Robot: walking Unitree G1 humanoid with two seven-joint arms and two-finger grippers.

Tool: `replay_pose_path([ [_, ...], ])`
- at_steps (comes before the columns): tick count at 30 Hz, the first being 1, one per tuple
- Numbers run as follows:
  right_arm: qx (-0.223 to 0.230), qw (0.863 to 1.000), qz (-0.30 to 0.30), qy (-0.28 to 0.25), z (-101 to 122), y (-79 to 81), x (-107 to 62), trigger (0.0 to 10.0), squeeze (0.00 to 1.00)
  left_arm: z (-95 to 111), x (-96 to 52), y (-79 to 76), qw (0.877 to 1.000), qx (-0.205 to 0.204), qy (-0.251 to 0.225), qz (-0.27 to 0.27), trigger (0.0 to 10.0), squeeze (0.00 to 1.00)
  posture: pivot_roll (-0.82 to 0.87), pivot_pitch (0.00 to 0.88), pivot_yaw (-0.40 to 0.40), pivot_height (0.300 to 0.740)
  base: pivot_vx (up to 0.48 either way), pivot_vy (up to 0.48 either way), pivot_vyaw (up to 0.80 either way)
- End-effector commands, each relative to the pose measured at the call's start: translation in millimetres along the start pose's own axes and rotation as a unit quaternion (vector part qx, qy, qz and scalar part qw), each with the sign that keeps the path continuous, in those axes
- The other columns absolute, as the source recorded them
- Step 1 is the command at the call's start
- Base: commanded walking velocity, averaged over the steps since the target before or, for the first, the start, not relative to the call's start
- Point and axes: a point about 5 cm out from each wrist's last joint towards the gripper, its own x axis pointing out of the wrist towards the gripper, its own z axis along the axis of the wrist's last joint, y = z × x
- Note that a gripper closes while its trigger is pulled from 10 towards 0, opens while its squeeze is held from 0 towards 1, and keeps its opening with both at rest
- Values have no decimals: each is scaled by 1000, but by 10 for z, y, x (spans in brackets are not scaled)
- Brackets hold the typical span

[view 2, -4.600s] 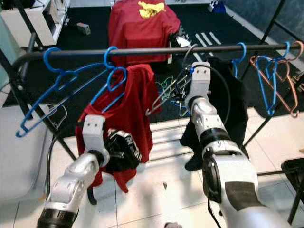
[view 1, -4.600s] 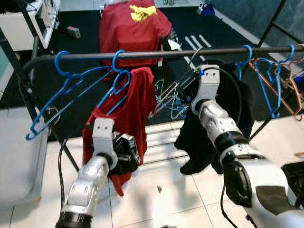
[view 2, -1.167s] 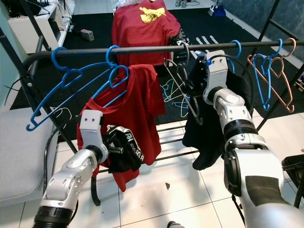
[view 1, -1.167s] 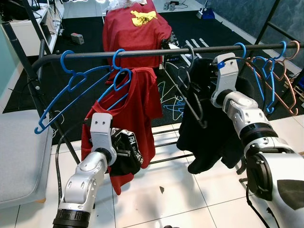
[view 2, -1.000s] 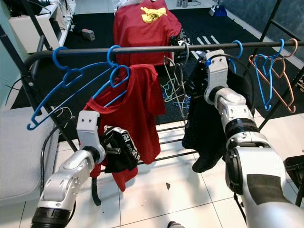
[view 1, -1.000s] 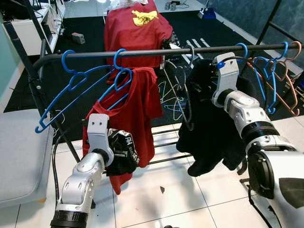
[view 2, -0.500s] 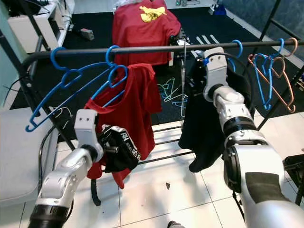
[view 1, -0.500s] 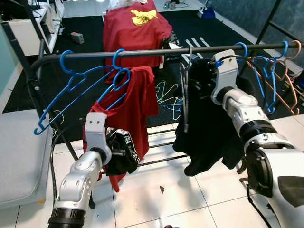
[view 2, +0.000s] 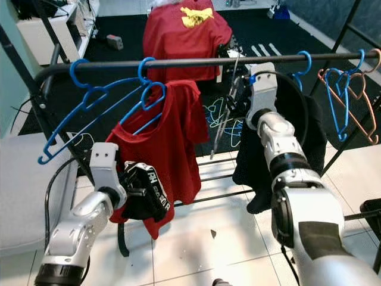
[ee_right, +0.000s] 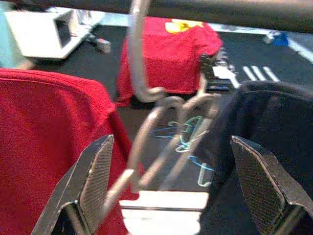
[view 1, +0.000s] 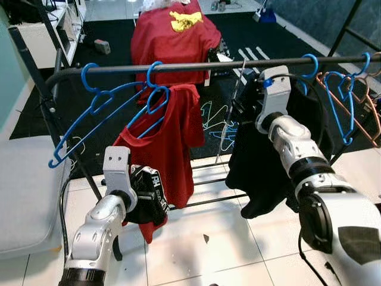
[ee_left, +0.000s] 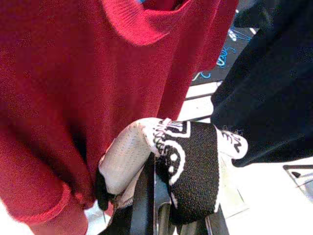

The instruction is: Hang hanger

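A grey wire hanger [view 1: 228, 116] hangs tilted by its hook from the black rail [view 1: 190, 67]. In the right wrist view the hanger [ee_right: 146, 122] sits between the spread fingers [ee_right: 95, 176] of my right gripper [ee_right: 170, 142], which is open and not touching it. That gripper [view 2: 239, 98] is raised just under the rail, beside a black garment [view 1: 268, 161]. Lower down, my left gripper [view 1: 146, 196] is shut on a black-and-white garment [ee_left: 188, 156] in front of a red shirt [view 1: 172, 131] on a blue hanger.
An empty blue hanger hangs at the rail's left end; blue and orange ones [view 1: 345, 89] hang at its right end. A red cloth [view 1: 172, 30] drapes over something behind the rack. Loose hangers [view 1: 211, 116] lie on the dark carpet. A grey surface [view 1: 24, 190] stands at left.
The grey hanger went from my right gripper's hold below the rail to hanging on the rail by its hook, and it has swung from edge-on to tilted. The camera shifted slightly.
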Motion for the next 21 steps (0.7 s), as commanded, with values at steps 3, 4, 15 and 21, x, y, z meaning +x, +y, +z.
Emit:
replay_pose_path([
  [3,3,999,-23,-35,-80,60,-86,10000,0,-41,59,-43,1000,-10,-3,-5,10000,0,-99,5,1,740,0,0,0],
  [4,4,999,-30,-36,-98,57,-105,10000,0,-51,57,-57,1000,-12,-4,-5,10000,0,-99,5,1,740,0,0,0],
  [15,20,994,-94,-41,-390,-5,-396,10000,0,-135,17,-224,1000,7,-1,-26,10000,0,-43,0,-14,740,0,0,0],
  [21,24,994,-102,-20,-290,-69,-267,10000,0,33,94,47,998,-13,-36,44,10000,0,-66,13,8,740,0,0,0],
])
